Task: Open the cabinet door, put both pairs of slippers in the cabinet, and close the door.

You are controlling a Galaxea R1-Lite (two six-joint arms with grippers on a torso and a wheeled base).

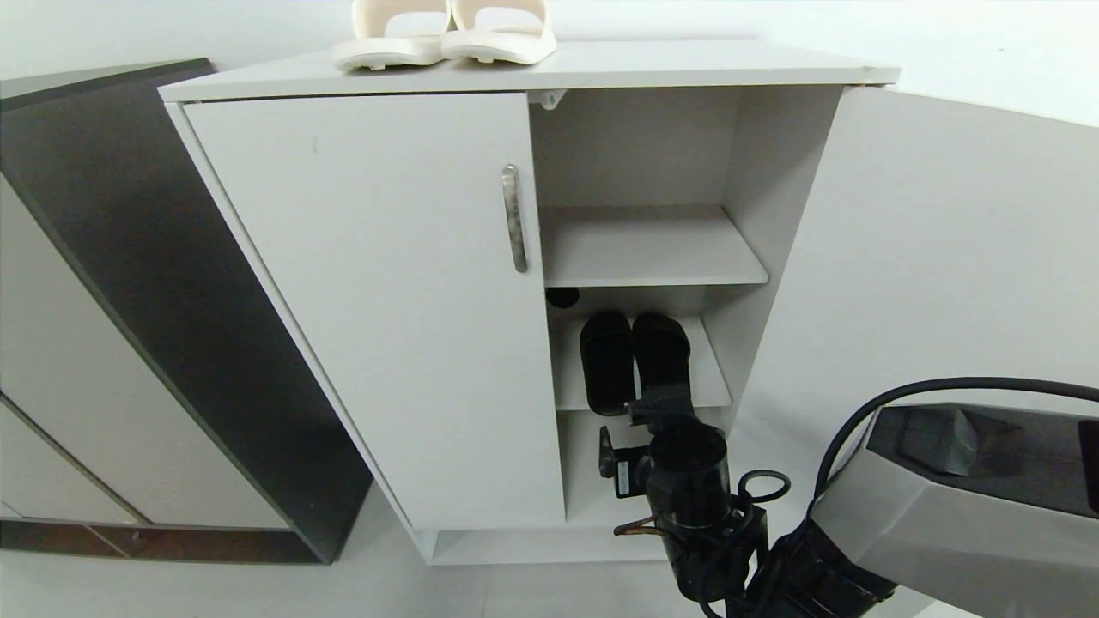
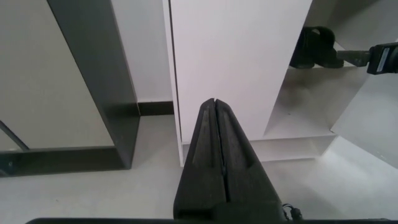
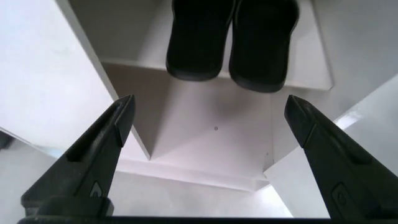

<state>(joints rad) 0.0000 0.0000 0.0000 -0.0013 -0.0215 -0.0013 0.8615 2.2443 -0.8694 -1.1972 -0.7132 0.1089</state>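
Note:
The white cabinet (image 1: 532, 73) has its right door (image 1: 936, 249) swung open and its left door (image 1: 378, 292) closed. A pair of black slippers (image 1: 634, 356) lies side by side on the middle shelf (image 1: 708, 382); the same black slippers (image 3: 233, 37) overhang the shelf edge in the right wrist view. My right gripper (image 1: 657, 408) is just in front of them, and that gripper (image 3: 208, 134) is open and empty. A cream pair of slippers (image 1: 445, 34) rests on the cabinet top. My left gripper (image 2: 214, 134) is shut, low in front of the closed door.
A dark grey panel (image 1: 172, 283) stands left of the cabinet. The upper shelf (image 1: 652, 249) and the bottom compartment (image 3: 211, 143) hold nothing. The floor (image 2: 155, 180) is pale tile.

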